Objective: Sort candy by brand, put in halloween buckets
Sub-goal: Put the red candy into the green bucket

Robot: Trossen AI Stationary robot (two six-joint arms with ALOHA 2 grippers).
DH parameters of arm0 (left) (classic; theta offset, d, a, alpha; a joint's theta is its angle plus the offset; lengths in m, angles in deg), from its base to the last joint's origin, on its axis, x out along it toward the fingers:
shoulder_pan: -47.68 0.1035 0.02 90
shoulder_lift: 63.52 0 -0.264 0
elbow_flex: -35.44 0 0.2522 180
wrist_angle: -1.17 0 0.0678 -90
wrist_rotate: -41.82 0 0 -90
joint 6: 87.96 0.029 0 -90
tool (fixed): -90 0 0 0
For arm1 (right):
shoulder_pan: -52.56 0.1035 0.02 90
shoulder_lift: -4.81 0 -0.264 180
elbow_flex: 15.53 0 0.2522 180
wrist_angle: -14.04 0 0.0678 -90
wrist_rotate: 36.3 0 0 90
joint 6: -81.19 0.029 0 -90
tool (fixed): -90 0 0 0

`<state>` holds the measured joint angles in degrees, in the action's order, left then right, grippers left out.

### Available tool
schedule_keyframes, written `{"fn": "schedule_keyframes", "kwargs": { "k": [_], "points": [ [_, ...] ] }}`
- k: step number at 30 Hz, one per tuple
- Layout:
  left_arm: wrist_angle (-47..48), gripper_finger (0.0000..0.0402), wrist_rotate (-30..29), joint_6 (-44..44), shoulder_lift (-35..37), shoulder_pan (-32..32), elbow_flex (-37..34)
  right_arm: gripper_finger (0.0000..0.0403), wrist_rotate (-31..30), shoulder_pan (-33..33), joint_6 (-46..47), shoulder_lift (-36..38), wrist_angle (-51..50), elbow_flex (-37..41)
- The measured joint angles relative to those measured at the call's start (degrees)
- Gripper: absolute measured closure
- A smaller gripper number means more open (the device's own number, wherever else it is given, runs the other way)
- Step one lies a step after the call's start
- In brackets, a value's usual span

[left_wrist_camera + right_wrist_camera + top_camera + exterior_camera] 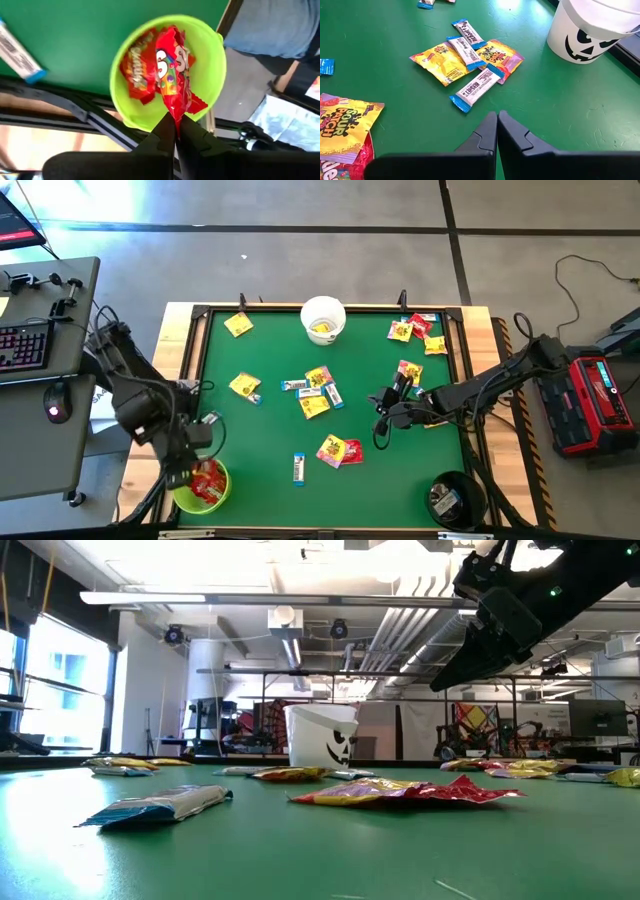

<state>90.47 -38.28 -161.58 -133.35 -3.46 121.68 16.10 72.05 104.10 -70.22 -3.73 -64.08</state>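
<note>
The lime green bucket (210,65) stands at the table's near left corner (200,488) with red packets in it. My left gripper (176,121) hangs above it, shut on a red candy packet (172,70). My right gripper (497,122) is shut and empty above the green mat right of centre (385,418), and shows in the low view (470,650). Before it lie yellow packets (442,61) and white-and-blue bars (475,89). The white bucket (323,318) stands at the far edge. The black bucket (455,498) is at the near right corner. My left gripper pinches one end of the red packet (175,111) between its two fingers, which point steeply down from above. The packet hangs lengthwise below the fingers over the green bucket's opening. Whether its lower end touches the packets inside, I cannot tell.
Loose candy lies across the mat: a cluster at centre (315,390), a group at the far right (415,330), a red-and-yellow pair (338,450), a bar (298,468). A raised black rim (195,340) frames the mat. A desk with a keyboard (25,345) stands to the left.
</note>
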Motion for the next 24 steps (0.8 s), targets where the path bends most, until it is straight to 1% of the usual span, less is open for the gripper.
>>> {"fn": "schedule_keyframes", "kwargs": {
  "k": [3, 7, 10, 14, 21, 24],
  "points": [
    [-0.80, 0.0401, -0.21, -2.63, -1.60, -2.77, -1.24, 0.0403, 0.00, 0.02, -0.01, 0.00, 0.00, 0.00],
    [-3.74, 0.0401, -0.34, -2.77, -3.83, -5.05, -3.26, 0.0403, 0.00, 0.00, -0.02, -0.01, 0.00, 0.00],
    [-4.08, 0.0401, -0.23, -2.63, -6.00, -6.02, -3.44, 0.0403, 0.00, 0.02, -0.02, 0.00, 0.00, 0.00],
    [-4.73, 0.0401, 1.54, -2.31, -8.57, -7.07, -3.44, 0.0403, 0.00, 0.02, -0.02, 0.00, 0.00, 0.00],
    [-5.12, 0.0400, 1.76, -1.24, -12.22, -7.41, -3.44, 0.0403, 0.00, 0.01, -0.02, 0.00, -0.02, 0.00],
    [-5.04, 0.0394, 1.72, -1.32, -13.23, -7.08, -3.44, 0.0403, 0.01, 0.01, -0.02, 0.00, -0.02, 0.00]
  ]
}}
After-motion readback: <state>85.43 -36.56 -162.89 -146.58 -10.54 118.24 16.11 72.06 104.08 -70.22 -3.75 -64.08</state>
